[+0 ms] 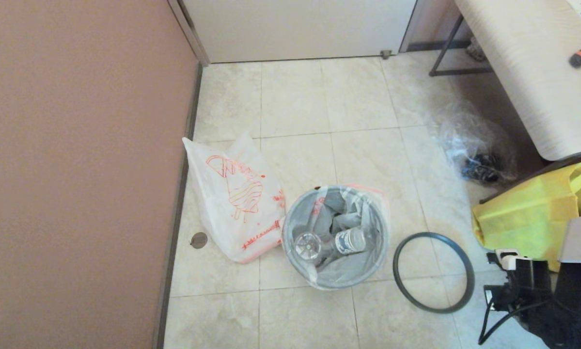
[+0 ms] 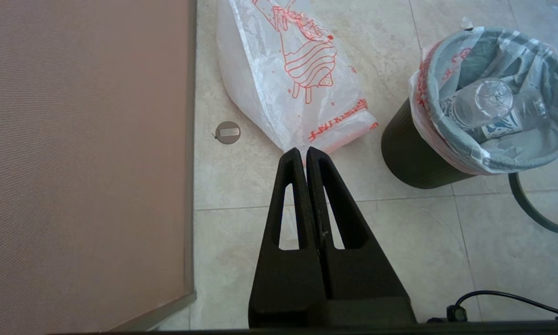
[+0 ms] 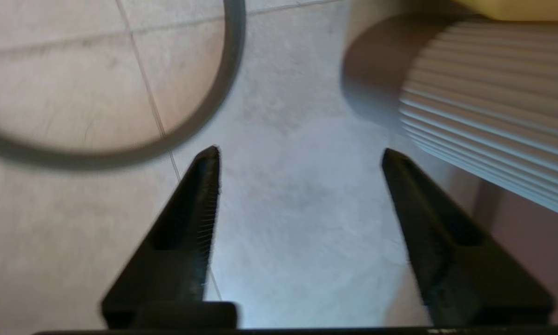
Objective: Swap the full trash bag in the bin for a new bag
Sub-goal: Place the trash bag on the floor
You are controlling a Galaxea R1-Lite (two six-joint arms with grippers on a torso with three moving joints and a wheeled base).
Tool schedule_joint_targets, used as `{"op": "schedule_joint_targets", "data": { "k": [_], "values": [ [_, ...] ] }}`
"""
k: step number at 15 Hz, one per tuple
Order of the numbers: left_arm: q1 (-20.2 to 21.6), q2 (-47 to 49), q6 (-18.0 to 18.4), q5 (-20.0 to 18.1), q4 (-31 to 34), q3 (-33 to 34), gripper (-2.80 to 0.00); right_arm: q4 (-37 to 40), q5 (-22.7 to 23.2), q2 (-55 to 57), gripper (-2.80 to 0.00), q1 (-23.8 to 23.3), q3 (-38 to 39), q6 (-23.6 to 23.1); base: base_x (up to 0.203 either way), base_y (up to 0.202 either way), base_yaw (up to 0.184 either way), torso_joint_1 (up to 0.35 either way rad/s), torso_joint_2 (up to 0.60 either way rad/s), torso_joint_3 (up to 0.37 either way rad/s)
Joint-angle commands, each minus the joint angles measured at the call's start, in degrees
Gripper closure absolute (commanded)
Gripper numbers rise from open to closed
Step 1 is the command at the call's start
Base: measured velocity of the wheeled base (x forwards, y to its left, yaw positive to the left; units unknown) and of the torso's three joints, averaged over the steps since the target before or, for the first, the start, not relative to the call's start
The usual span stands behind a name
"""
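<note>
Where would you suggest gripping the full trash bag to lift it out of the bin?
Probably pinch the full trash bag at its pink-edged fold draped over the bin rim, coming from above and outside; the hoop already lies on the floor.

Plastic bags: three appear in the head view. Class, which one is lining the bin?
The full trash bag, white with pink-red edges, holding bottles inside the bin. The new bag and the clear bag lie on the floor.
</note>
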Motion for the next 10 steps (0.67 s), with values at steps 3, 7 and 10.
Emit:
{"op": "schedule_joint_targets", "data": {
  "k": [3, 7, 10],
  "values": [
    [0.01, -0.02, -0.06, 0.01, -0.02, -0.04, 0.0, -10.34, -0.03, -5.51, -2.8, -0.21, 12.59, -0.68, 0.0, 0.0, 0.0, 0.0, 0.0, 0.0],
    [0.01, 0.0, -0.06, 0.01, -0.02, -0.01, 0.0, -15.49, 2.97, -7.42, 0.0, 3.44, 16.61, -1.24, 0.0, 0.0, 0.0, 0.0, 0.0, 0.0],
    [0.01, -0.02, -0.06, 0.01, -0.02, -0.04, 0.0, -15.5, 5.87, -7.41, 0.0, 6.9, 10.69, 0.08, 0.0, 0.0, 0.0, 0.0, 0.0, 0.0]
  ]
}}
